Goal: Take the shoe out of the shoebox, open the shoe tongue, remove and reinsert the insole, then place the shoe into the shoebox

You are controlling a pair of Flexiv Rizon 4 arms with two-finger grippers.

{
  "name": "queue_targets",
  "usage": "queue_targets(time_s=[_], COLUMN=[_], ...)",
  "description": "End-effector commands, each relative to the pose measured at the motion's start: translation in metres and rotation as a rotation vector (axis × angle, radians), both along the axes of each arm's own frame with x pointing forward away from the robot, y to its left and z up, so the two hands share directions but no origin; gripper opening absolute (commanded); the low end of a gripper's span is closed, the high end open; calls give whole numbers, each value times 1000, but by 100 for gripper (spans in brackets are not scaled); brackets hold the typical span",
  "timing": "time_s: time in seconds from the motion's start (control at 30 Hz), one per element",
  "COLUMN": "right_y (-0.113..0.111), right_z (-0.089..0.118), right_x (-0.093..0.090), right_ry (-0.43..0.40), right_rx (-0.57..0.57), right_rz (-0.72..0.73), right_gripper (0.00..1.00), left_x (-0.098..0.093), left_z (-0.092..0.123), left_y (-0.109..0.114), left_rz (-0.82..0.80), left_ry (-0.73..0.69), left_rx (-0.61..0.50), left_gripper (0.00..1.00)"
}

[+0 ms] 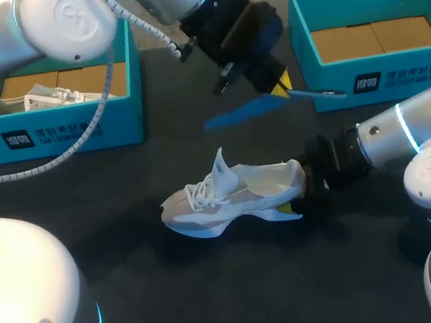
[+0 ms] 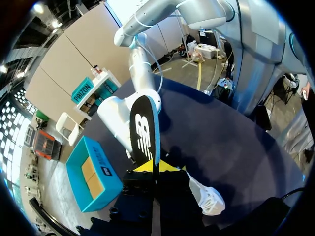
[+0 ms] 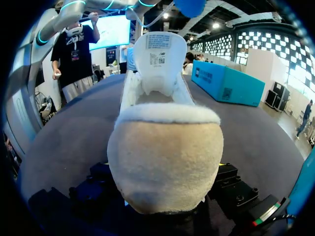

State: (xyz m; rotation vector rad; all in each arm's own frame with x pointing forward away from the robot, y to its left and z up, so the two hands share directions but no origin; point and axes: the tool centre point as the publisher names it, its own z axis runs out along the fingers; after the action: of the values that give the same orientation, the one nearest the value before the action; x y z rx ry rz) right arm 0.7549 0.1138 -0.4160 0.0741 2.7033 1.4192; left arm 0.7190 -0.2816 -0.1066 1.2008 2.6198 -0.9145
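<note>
A white and beige shoe [image 1: 229, 200] stands upright on the dark table, toe to the left, tongue [image 3: 160, 54] pulled up. My right gripper [image 1: 299, 194] holds its heel; the heel [image 3: 165, 152] fills the right wrist view and hides the fingers. Above and behind the shoe, my left gripper [image 1: 279, 88] is shut on the middle of the blue insole [image 1: 248, 110], held in the air. In the left wrist view the insole [image 2: 143, 132] stands up from between the yellow tips of the left gripper [image 2: 155, 166], with the shoe [image 2: 206, 199] below.
A teal shoebox [image 1: 75, 131] at the back left holds a second white shoe [image 1: 38, 98]. Another teal shoebox [image 1: 396, 76] at the back right shows only its cardboard floor, close to the insole's tip. My right arm [image 2: 123, 113] reaches in low over the table.
</note>
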Motion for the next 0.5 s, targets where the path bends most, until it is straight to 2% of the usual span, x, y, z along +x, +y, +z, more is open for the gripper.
queue_targets(time_s=[0.03, 0.3, 0.37, 0.5], right_y=[2, 2, 2, 2], right_z=[-4, -4, -4, -4], right_x=[0, 0, 0, 0], right_ry=[-1, -1, -1, -1], right_rx=[-3, -3, -3, -3], right_rz=[-1, -1, -1, -1], right_gripper=[0, 0, 0, 0], left_x=[2, 2, 1, -7], left_z=[-2, -2, -5, 1], left_y=[-1, -1, 6, 10], left_rz=[-4, -4, 57, 134], left_ry=[3, 3, 44, 167], left_rx=[-1, -1, -15, -34], left_gripper=[0, 0, 0, 0])
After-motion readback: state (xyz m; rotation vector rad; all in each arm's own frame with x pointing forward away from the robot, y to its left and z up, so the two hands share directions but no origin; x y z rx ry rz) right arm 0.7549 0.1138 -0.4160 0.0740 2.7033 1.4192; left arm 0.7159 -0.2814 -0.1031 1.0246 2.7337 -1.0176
